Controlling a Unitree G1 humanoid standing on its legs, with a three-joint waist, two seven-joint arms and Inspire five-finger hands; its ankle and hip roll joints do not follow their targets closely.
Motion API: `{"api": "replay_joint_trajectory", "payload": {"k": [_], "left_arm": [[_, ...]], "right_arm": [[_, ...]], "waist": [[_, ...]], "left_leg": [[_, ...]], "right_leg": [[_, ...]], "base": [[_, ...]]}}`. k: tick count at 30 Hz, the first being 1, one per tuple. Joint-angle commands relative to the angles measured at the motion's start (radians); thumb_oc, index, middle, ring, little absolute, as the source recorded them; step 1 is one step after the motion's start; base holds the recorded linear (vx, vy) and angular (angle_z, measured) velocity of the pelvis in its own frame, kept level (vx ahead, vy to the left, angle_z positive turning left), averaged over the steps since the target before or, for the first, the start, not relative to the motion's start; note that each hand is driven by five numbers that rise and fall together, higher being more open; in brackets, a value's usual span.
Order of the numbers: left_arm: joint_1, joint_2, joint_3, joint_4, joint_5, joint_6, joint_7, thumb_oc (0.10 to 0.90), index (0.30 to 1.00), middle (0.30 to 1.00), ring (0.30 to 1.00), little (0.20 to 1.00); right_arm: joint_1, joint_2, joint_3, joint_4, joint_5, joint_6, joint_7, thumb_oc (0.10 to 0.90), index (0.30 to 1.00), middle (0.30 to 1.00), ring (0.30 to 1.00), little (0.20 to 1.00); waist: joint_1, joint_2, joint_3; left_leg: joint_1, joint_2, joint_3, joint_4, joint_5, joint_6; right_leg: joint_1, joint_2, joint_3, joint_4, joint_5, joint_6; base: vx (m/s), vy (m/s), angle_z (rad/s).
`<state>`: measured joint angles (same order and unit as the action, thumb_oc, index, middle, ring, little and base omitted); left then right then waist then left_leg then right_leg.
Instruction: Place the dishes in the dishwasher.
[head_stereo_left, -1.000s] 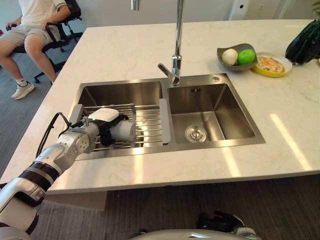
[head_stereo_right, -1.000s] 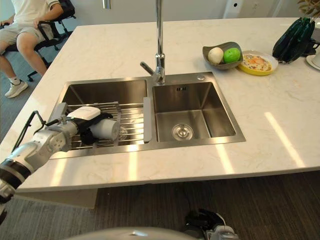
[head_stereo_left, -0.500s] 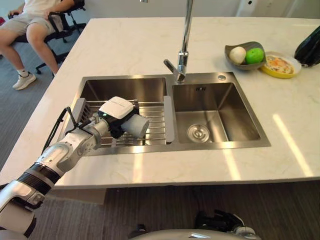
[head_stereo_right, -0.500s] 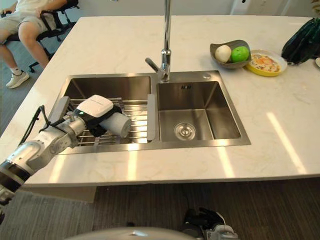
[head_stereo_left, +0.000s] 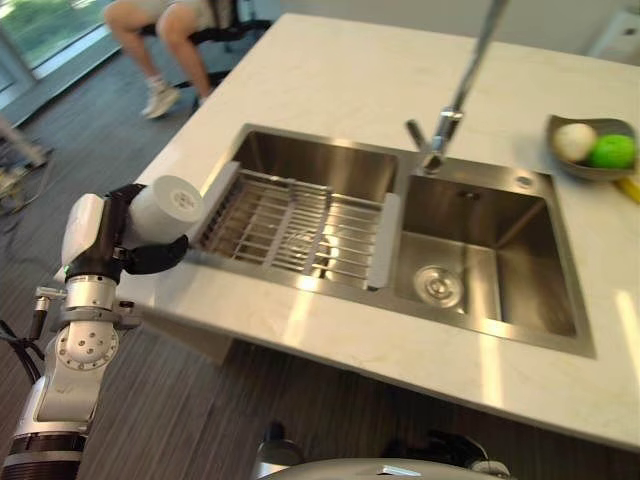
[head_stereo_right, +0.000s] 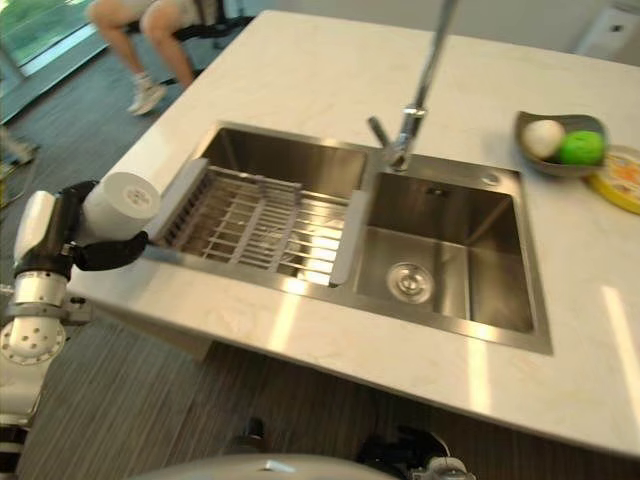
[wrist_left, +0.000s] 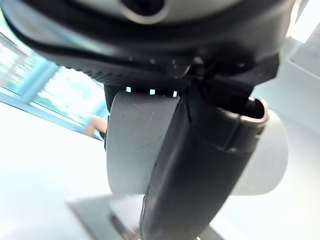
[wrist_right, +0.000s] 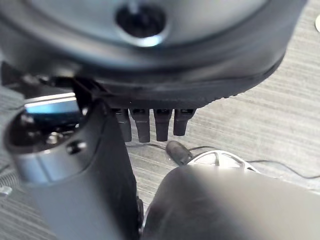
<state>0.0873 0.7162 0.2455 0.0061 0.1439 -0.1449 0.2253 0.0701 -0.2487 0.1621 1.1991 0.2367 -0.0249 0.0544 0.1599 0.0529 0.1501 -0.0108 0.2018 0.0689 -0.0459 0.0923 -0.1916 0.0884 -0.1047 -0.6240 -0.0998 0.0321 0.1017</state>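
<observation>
Cup (head_stereo_left: 166, 204) count is one: a single white cup, and your left hand (head_stereo_left: 118, 243) holds it, with the dark fingers and the thumb curled around its side. You can see the same grasp in the left wrist view, where the thumb (wrist_left: 200, 170) crosses the pale wall of the cup (wrist_left: 132, 145). The cup lies on its side in the hand, its round end turned toward the sink, and it hangs above the left end of the counter (head_stereo_left: 330, 70), apart from the rack.

You have one double sink (head_stereo_left: 490, 250) set in the pale marble counter, with one wire rack (head_stereo_left: 290, 222) across the left basin and one tall tap (head_stereo_left: 450, 110) between the basins. One grey bowl (head_stereo_left: 590, 160) stands at the far right and carries two round things, one white (head_stereo_left: 574, 141) and one green (head_stereo_left: 612, 151). One yellow plate (head_stereo_right: 620, 180) lies just beside it.

The floor (head_stereo_left: 70, 130) is dark grey, and one person (head_stereo_left: 175, 40) sits on a chair at the far left.

Your right hand (wrist_right: 90, 165) shows in its wrist view above the floor, fingers straight and holding nothing.
</observation>
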Motion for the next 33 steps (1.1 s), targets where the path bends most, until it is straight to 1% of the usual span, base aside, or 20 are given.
{"api": "replay_joint_trajectory", "payload": {"k": [1, 2, 4, 7, 10, 12, 16, 17, 19, 21, 22, 23, 24, 26, 27, 28, 29, 30, 31, 33], "left_arm": [[-0.128, 0.102, 0.151, -0.046, -0.015, -0.072, 0.111, 0.400, 0.300, 0.300, 0.300, 0.300], [-0.117, 0.108, 0.155, -0.042, -0.012, -0.073, 0.111, 0.400, 0.300, 0.300, 0.300, 0.300], [-0.095, 0.117, 0.163, -0.043, -0.009, -0.082, 0.113, 0.400, 0.300, 0.300, 0.300, 0.300], [-0.010, 0.089, 0.221, -0.044, -0.007, -0.097, 0.136, 0.400, 0.300, 0.300, 0.300, 0.300], [-0.010, 0.045, 0.220, -0.035, -0.002, -0.105, 0.165, 0.400, 0.300, 0.300, 0.300, 0.300], [-0.005, 0.031, 0.217, -0.040, -0.001, -0.108, 0.166, 0.400, 0.300, 0.300, 0.300, 0.300], [-0.002, 0.041, 0.198, -0.091, 0.025, -0.127, 0.142, 0.400, 0.300, 0.300, 0.300, 0.300], [0.008, 0.023, 0.181, -0.119, 0.023, -0.135, 0.118, 0.400, 0.300, 0.300, 0.300, 0.300], [-0.001, 0.002, 0.168, -0.127, 0.017, -0.141, 0.117, 0.400, 0.300, 0.300, 0.300, 0.300], [-0.006, -0.027, 0.158, -0.145, 0.025, -0.136, 0.109, 0.400, 0.300, 0.300, 0.300, 0.300], [-0.005, -0.027, 0.158, -0.147, 0.025, -0.135, 0.109, 0.400, 0.300, 0.300, 0.300, 0.300], [-0.001, -0.036, 0.150, -0.145, 0.029, -0.132, 0.114, 0.400, 0.300, 0.300, 0.300, 0.300], [-0.040, -0.038, 0.083, -0.138, 0.015, -0.141, 0.115, 0.400, 0.300, 0.300, 0.300, 0.300], [-0.112, -0.041, -0.013, -0.120, 0.022, -0.148, 0.127, 0.400, 0.300, 0.300, 0.300, 0.300], [-0.112, -0.040, -0.014, -0.120, 0.022, -0.148, 0.128, 0.400, 0.300, 0.300, 0.300, 0.300], [-0.173, -0.052, -0.106, -0.117, 0.028, -0.150, 0.126, 0.400, 0.300, 0.300, 0.300, 0.300], [-0.178, -0.052, -0.109, -0.115, 0.029, -0.150, 0.127, 0.400, 0.300, 0.300, 0.300, 0.300], [-0.223, -0.062, -0.179, -0.104, 0.040, -0.141, 0.124, 0.400, 0.300, 0.300, 0.300, 0.300], [-0.227, -0.062, -0.181, -0.103, 0.041, -0.141, 0.125, 0.400, 0.300, 0.300, 0.300, 0.300], [-0.273, -0.089, -0.276, -0.099, 0.084, -0.141, 0.100, 0.400, 0.300, 0.300, 0.300, 0.300]], "right_arm": [[0.041, -0.066, -0.031, 0.082, -0.066, 0.023, -0.019, 0.800, 0.900, 0.900, 0.900, 0.900], [0.049, -0.086, -0.060, 0.097, -0.059, 0.025, -0.030, 0.800, 0.900, 0.900, 0.900, 0.900], [0.043, -0.102, -0.074, 0.103, -0.060, 0.024, -0.037, 0.800, 0.900, 0.900, 0.900, 0.900], [0.018, -0.116, -0.021, 0.107, -0.137, 0.037, -0.038, 0.800, 0.900, 0.900, 0.900, 0.900], [0.024, -0.100, -0.034, 0.090, -0.110, 0.038, -0.024, 0.800, 0.900, 0.900, 0.900, 0.900], [0.033, -0.093, -0.040, 0.079, -0.102, 0.036, -0.021, 0.800, 0.900, 0.900, 0.900, 0.900], [0.068, -0.074, -0.054, 0.066, -0.117, 0.029, -0.021, 0.800, 0.900, 0.900, 0.900, 0.900], [0.079, -0.066, -0.062, 0.081, -0.149, 0.041, -0.026, 0.800, 0.900, 0.900, 0.900, 0.900], [0.084, -0.076, -0.075, 0.089, -0.173, 0.047, -0.025, 0.800, 0.900, 0.900, 0.900, 0.900], [0.096, -0.042, -0.077, 0.080, -0.183, 0.040, -0.017, 0.800, 0.900, 0.900, 0.900, 0.900], [0.097, -0.041, -0.078, 0.079, -0.183, 0.040, -0.018, 0.800, 0.900, 0.900, 0.900, 0.900], [0.095, -0.010, -0.062, 0.068, -0.186, 0.037, -0.010, 0.800, 0.900, 0.900, 0.900, 0.900], [0.055, -0.016, -0.061, 0.052, -0.143, 0.029, -0.013, 0.800, 0.900, 0.900, 0.900, 0.900], [0.048, -0.001, -0.039, 0.026, -0.115, 0.018, -0.016, 0.800, 0.900, 0.900, 0.900, 0.900], [0.048, -0.001, -0.040, 0.026, -0.115, 0.018, -0.016, 0.800, 0.900, 0.900, 0.900, 0.900], [0.020, 0.000, -0.016, -0.007, -0.069, 0.004, -0.030, 0.800, 0.900, 0.900, 0.900, 0.900], [0.019, 0.000, -0.019, -0.006, -0.068, 0.004, -0.030, 0.800, 0.900, 0.900, 0.900, 0.900], [-0.001, -0.009, -0.002, -0.025, -0.053, 0.007, -0.038, 0.800, 0.900, 0.900, 0.900, 0.900], [-0.002, -0.008, -0.004, -0.026, -0.053, 0.008, -0.038, 0.800, 0.900, 0.900, 0.900, 0.900], [0.013, -0.003, 0.035, -0.029, -0.084, 0.006, -0.044, 0.800, 0.900, 0.900, 0.900, 0.900]], "waist": [[-0.017, 0.014, 0.013], [-0.031, 0.020, 0.010], [-0.027, 0.027, 0.007], [-0.005, 0.032, 0.001], [-0.031, 0.016, -0.009], [-0.044, 0.012, -0.020], [-0.061, 0.008, -0.048], [-0.062, -0.003, -0.052], [-0.058, -0.031, -0.052], [-0.059, -0.071, -0.041], [-0.060, -0.077, -0.040], [-0.070, -0.098, -0.028], [-0.098, -0.122, -0.006], [-0.115, -0.128, 0.011], [-0.114, -0.127, 0.010], [-0.139, -0.130, 0.018], [-0.140, -0.128, 0.019], [-0.146, -0.136, 0.027], [-0.148, -0.136, 0.028], [-0.142, -0.165, 0.034]], "left_leg": [[-0.059, 0.115, 0.235, -0.030, 0.148, -0.052], [-0.064, 0.136, 0.300, -0.027, 0.168, -0.056], [-0.055, 0.150, 0.325, -0.024, 0.176, -0.058], [0.015, 0.191, 0.273, 0.017, 0.183, -0.070], [0.075, 0.251, 0.302, 0.024, 0.216, -0.070], [0.092, 0.256, 0.315, 0.015, 0.231, -0.070], [0.099, 0.261, 0.400, -0.018, 0.195, -0.070], [0.085, 0.249, 0.394, -0.024, 0.090, -0.070], [0.072, 0.171, 0.340, -0.024, 0.005, -0.045], [0.070, 0.073, 0.289, -0.012, -0.070, 0.021], [0.070, 0.064, 0.289, -0.009, -0.074, 0.027], [0.077, 0.024, 0.260, -0.014, -0.094, 0.054], [0.083, -0.030, 0.173, -0.031, -0.101, 0.085], [0.061, -0.062, 0.100, -0.024, -0.082, 0.111], [0.061, -0.062, 0.101, -0.024, -0.082, 0.110], [0.057, -0.102, 0.002, -0.021, -0.081, 0.124], [0.053, -0.101, -0.002, -0.020, -0.078, 0.124], [0.066, -0.132, -0.087, -0.034, -0.085, 0.131], [0.063, -0.133, -0.092, -0.035, -0.080, 0.131], [0.053, -0.172, -0.196, -0.033, -0.084, 0.131]], "right_leg": [[0.060, -0.053, -0.053, 0.013, -0.103, 0.045], [0.064, -0.062, -0.088, 0.013, -0.097, 0.043], [0.064, -0.069, -0.107, 0.013, -0.092, 0.039], [0.063, -0.110, -0.137, 0.013, -0.053, 0.037], [0.048, -0.187, -0.212, 0.021, 0.005, 0.055], [0.048, -0.208, -0.233, 0.022, 0.026, 0.066], [0.060, -0.271, -0.294, 0.037, 0.095, 0.104], [0.071, -0.315, -0.311, 0.065, 0.118, 0.127], [0.091, -0.388, -0.317, 0.105, 0.160, 0.151], [0.098, -0.464, -0.290, 0.213, 0.196, 0.160], [0.097, -0.476, -0.291, 0.221, 0.195, 0.160], [0.075, -0.496, -0.212, 0.296, 0.215, 0.160], [-0.003, -0.425, 0.042, 0.380, 0.184, 0.154], [-0.078, -0.290, 0.243, 0.392, 0.059, 0.105], [-0.080, -0.290, 0.244, 0.392, 0.059, 0.105], [-0.105, -0.153, 0.367, 0.312, -0.043, 0.074], [-0.104, -0.151, 0.363, 0.306, -0.038, 0.072], [-0.118, -0.093, 0.409, 0.257, -0.052, 0.068], [-0.117, -0.094, 0.404, 0.253, -0.047, 0.067], [-0.064, -0.060, 0.409, 0.207, -0.070, 0.056]], "base": [[-0.18, -0.018, 1.81], [-0.18, -0.014, 1.48], [-0.15, 0.077, 1.70], [-0.17, 0.157, 0.98], [-0.25, 0.279, 0.63], [-0.17, 0.267, 0.96], [-0.13, 0.347, 1.47], [-0.13, 0.676, 1.78], [-0.02, 0.644, 1.40], [0.05, 0.451, 0.69], [0.06, 0.297, 0.78], [0.11, 0.320, 0.94], [0.11, 0.382, 1.00], [0.09, 0.235, 1.57], [0.19, 0.177, 1.71], [0.13, 0.107, 1.01], [0.28, 0.127, 1.11], [0.13, 0.018, 1.56], [0.24, 0.018, 2.24], [0.13, -0.067, 2.45]]}}
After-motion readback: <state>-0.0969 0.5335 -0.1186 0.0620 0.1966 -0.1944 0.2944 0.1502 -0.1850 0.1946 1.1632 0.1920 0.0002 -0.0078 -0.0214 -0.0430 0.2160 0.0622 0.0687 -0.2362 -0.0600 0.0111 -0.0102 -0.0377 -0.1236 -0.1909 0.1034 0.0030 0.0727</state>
